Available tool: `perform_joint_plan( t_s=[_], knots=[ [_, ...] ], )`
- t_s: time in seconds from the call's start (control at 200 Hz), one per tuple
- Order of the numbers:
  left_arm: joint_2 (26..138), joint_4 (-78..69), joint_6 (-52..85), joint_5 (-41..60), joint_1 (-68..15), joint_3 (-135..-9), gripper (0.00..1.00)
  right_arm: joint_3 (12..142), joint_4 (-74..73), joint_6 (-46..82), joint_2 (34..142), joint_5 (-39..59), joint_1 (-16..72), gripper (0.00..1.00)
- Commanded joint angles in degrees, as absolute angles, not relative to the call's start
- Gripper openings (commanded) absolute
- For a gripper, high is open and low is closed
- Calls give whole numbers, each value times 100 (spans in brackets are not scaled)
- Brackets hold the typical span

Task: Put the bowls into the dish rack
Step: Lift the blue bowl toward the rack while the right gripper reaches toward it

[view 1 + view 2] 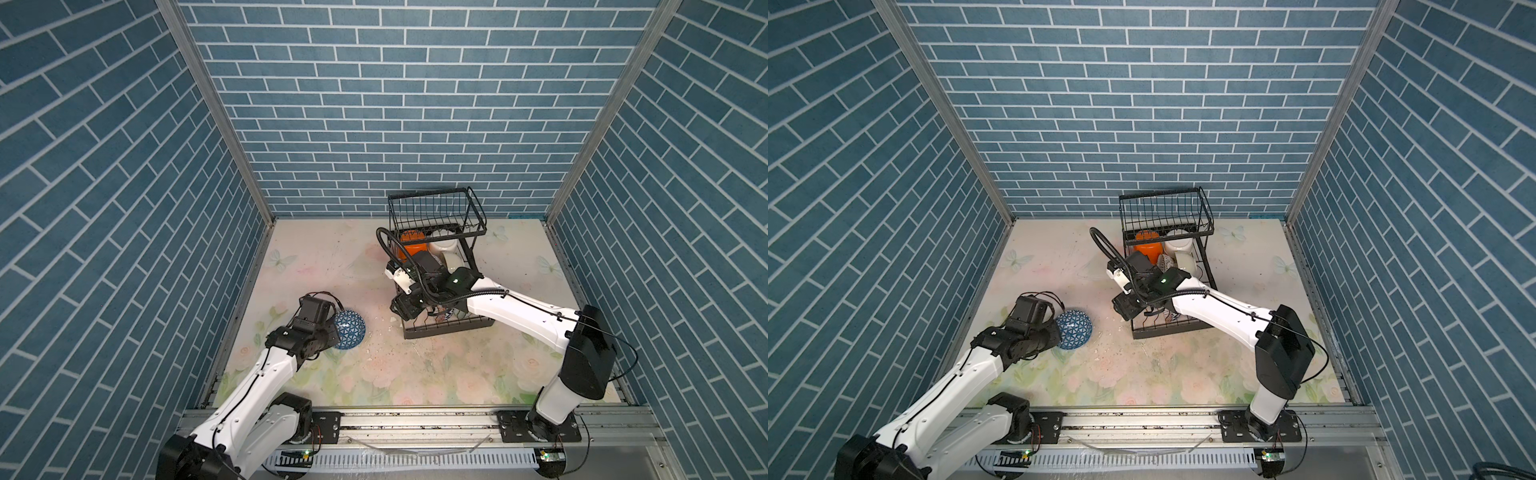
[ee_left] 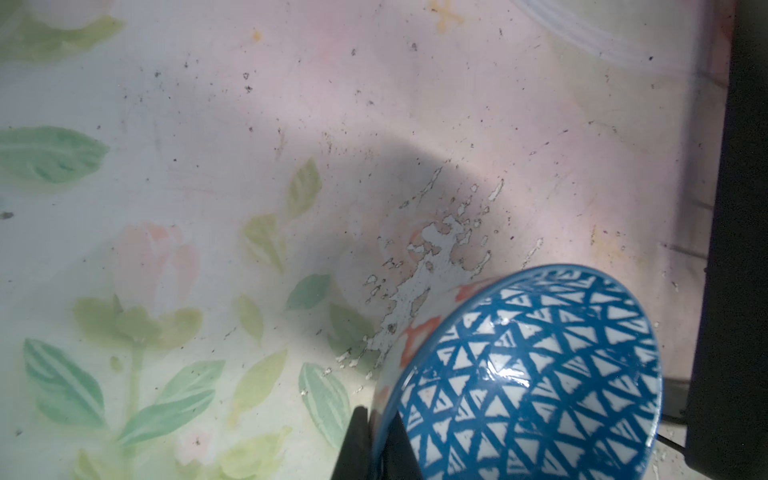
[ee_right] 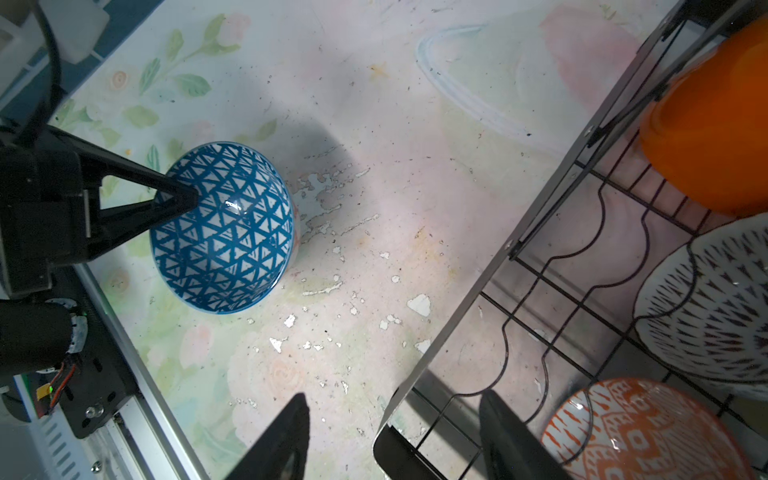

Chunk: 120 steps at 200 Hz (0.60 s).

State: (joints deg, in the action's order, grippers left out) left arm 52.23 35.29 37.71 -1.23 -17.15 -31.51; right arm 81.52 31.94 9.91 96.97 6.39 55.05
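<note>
A blue triangle-patterned bowl (image 1: pixel 352 335) (image 1: pixel 1075 330) sits tilted on the floral table at the left. My left gripper (image 2: pixel 374 415) is shut on its rim, one finger inside and one outside, as the right wrist view also shows (image 3: pixel 189 197). The black wire dish rack (image 1: pixel 436 216) (image 1: pixel 1163 208) stands at the back right. It holds an orange bowl (image 3: pixel 715 137), a white bowl (image 1: pixel 444 249), a dark-patterned bowl (image 3: pixel 715 316) and an orange-patterned bowl (image 3: pixel 640 432). My right gripper (image 3: pixel 395 399) hangs open over the rack's front left corner, holding nothing.
The tabletop (image 3: pixel 374 124) has flaked paint patches between the blue bowl and the rack. A metal rail (image 1: pixel 415 419) runs along the front edge. Blue brick walls close in the left, back and right sides.
</note>
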Motion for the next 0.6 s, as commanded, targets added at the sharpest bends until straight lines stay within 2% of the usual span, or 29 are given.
perform_joint_plan(
  t_s=[0.0,0.22,0.595],
  knots=[
    [5125,3221,3725,35,-1701,-3340,0,8548,3348,1177,9885,891,5494,63],
    [5298,2868,3978,350,-1761,-3508,0,8967,3580,1271,10248,967,5494,55],
    [5866,2770,3976,14,-2348,-4176,0,9258,3711,1385,10612,946,5505,53]
  ],
)
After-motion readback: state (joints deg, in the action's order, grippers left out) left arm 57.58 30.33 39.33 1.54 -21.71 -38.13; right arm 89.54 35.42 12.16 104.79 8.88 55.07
